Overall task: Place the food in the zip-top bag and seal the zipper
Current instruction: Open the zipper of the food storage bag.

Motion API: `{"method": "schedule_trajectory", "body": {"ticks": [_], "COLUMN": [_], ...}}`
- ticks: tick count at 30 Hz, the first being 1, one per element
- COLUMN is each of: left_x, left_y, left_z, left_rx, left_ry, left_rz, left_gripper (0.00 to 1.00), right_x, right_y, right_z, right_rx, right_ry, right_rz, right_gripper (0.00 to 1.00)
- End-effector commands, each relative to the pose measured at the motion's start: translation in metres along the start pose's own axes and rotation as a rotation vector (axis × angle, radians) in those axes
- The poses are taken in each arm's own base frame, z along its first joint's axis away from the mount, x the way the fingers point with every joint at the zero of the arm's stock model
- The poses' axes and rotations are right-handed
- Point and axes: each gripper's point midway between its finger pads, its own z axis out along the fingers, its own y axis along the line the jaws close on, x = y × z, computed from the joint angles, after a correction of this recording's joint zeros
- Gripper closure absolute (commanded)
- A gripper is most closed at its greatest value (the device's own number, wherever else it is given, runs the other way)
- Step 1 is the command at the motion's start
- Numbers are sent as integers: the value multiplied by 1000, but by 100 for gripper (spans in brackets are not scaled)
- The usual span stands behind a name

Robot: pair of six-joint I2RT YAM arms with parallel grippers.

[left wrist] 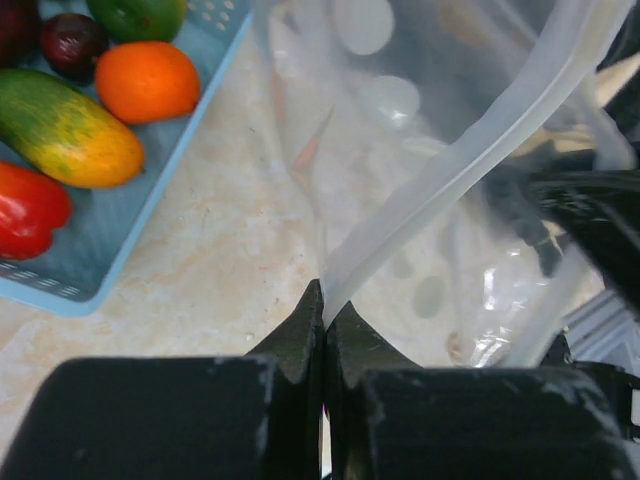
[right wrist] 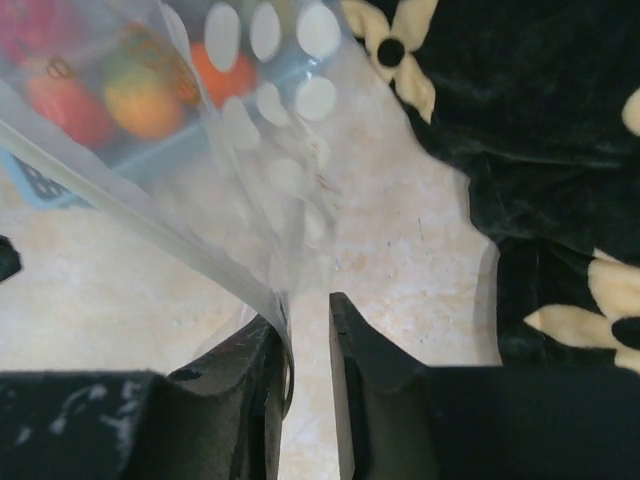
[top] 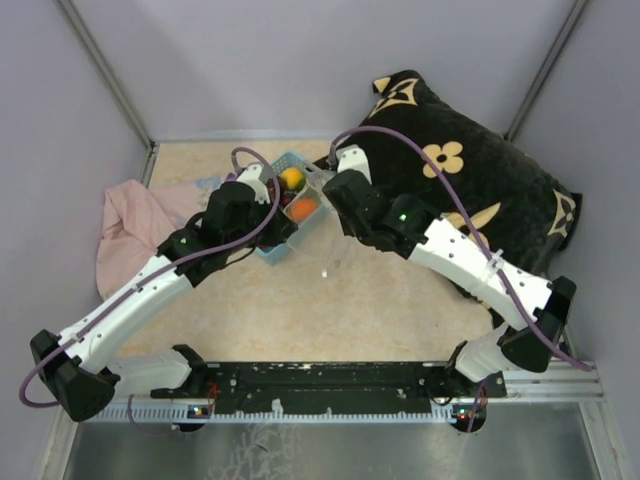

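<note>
Clear zip-top bag (top: 330,238) hangs mid-table: light, limp, slippery film. Food (left wrist: 148,80) sits in the basket (left wrist: 120,225) at its 10 o'clock. Left gripper (left wrist: 325,300) is pinched on the zipper (left wrist: 480,150), likely the firmest hold. Right gripper (right wrist: 308,330) fingers are narrowly apart, with film at one finger.

The basket (left wrist: 110,215) is light blue. The food (top: 303,208) inside it is glossy: an orange fruit (left wrist: 147,80), a long piece (left wrist: 65,128) that goes from green to yellow, a red pepper (left wrist: 28,208), a dark purple piece (left wrist: 72,42) and a green piece (left wrist: 140,15). The zip-top bag (left wrist: 400,100) beside the basket is clear with rows of white dots, and its zipper (left wrist: 470,150) is a milky white strip. The worktop (top: 330,310) under the basket is beige with pale marble veins. Right of the basket, the pillow (top: 470,170) is black with cream flowers. Left of the basket, the cloth (top: 130,225) is pale pink. The jaws of the left gripper (left wrist: 325,300) and the right gripper (right wrist: 305,310) are black.
</note>
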Motion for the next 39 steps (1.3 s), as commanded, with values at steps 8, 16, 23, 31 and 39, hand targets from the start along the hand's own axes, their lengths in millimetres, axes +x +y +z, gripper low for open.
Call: {"method": "schedule_trajectory", "body": {"ticks": [8,16,23,31,39], "left_x": [28,22,20,24,25], "left_y": [-30,-32,-31,-31,-28], "left_z": [4,6,6,8,6], "left_rx": [186,189,183,182,169], "left_ry": [82,46,32,47,52], "left_rz": [-156,-210,-233,-246,-227], "left_gripper": [100,100,100,100,100], "right_x": [36,26,43,70,89], "right_y": [15,51,66,76,25], "right_z": [22,-3,-4,13,25], "right_rx": [-71,-341,-412,-310,-17], "right_ry": [-65,-132,-89,-27,-27], "right_rz": [100,280,339,308,220], "right_gripper": [55,40,30,28,34]}}
